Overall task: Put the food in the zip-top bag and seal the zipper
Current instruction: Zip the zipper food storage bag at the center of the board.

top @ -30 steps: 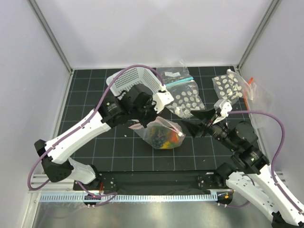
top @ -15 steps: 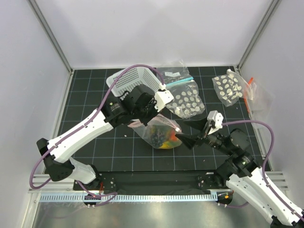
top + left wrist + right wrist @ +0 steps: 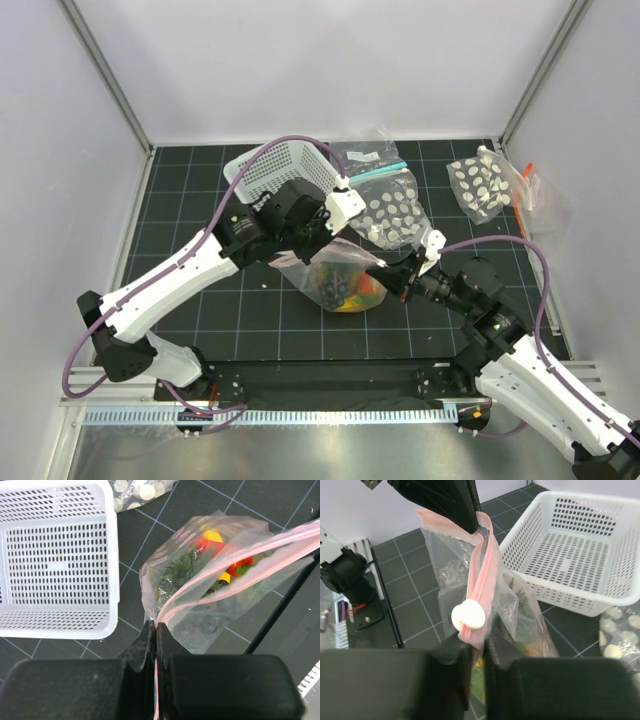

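The zip-top bag hangs just above the mat, stretched between both grippers. The food lies inside it: red, yellow and green pieces show through the plastic. My left gripper is shut on the left end of the pink zipper. At the strip's other end my right gripper has its fingers pinched on the zipper, beside a white dot on the bag. From above, the left gripper and right gripper face each other across the bag.
A white perforated basket stands behind the left arm. A clear bag with a teal strip and a dotted bag lie at the back middle. Another dotted bag with an orange strip lies at the back right.
My right gripper has moved left to the bag's right end and closed on the pink strip. The left gripper has kept its hold, shifting only slightly.
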You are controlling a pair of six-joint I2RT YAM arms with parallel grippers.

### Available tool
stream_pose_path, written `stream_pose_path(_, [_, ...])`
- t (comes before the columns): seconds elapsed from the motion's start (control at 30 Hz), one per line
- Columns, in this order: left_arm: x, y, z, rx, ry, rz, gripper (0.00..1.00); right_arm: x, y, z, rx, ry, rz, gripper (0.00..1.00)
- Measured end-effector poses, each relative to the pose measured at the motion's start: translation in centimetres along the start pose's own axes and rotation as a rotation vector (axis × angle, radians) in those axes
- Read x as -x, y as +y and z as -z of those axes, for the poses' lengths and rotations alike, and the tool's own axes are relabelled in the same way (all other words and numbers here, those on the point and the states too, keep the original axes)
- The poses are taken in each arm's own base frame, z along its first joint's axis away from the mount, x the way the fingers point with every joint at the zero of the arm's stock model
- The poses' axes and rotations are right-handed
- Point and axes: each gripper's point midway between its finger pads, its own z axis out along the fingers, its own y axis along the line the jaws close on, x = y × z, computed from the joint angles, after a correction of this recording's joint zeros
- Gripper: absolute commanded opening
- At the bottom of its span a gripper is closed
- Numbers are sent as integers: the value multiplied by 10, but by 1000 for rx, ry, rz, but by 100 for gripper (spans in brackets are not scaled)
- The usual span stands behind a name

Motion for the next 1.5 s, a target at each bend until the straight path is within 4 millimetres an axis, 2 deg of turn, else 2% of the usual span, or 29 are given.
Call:
stream_pose_path(0.07, [0,0,0,0,0,0,6,1,0,0,1,-1,1,1])
stream_pose_path(0.23, [4,-5,2,-32,-15,4,30,10,2,1,-1,-4,-17,1])
stream_pose_path(0.3, [8,-10,7,-61,-36,4,36,16,2,1,-6,-3,-29,1])
stream_pose_path(0.33, [12,-13,11,-79,-53,3,44,18,2,1,-10,-2,-38,1])
stream_pose_path(0.43, [27,-21,24,-132,-112,-9,56,24,3,2,-18,3,-62,1])
stream_pose_path(0.53, [46,-31,36,-184,-181,-36,59,26,4,3,-25,14,-86,1])
stream_pose_path(0.7, [64,-47,43,-247,-236,-90,59,27,5,5,-33,43,-114,1])
stream_pose_path(0.8, [71,-55,36,-281,-259,-124,59,25,5,6,-36,56,-126,1])
stream_pose_path(0.93, [70,-66,26,-325,-284,-210,60,22,5,7,-40,71,-137,1])
stream_pose_path(1.0, [68,-72,22,-345,-294,-255,57,23,5,7,-40,71,-138,1])
stream_pose_path(1.1, [70,-78,21,-366,-316,-311,42,25,6,8,-39,69,-137,1])
stream_pose_path(1.23, [77,-83,23,-385,-358,-377,42,24,6,8,-37,73,-139,1])
stream_pose_path(1.33, [80,-85,23,-387,-371,-418,35,24,7,8,-37,74,-139,1])
stream_pose_path(1.5, [88,-92,17,-396,-385,-473,35,24,7,8,-37,74,-139,1])
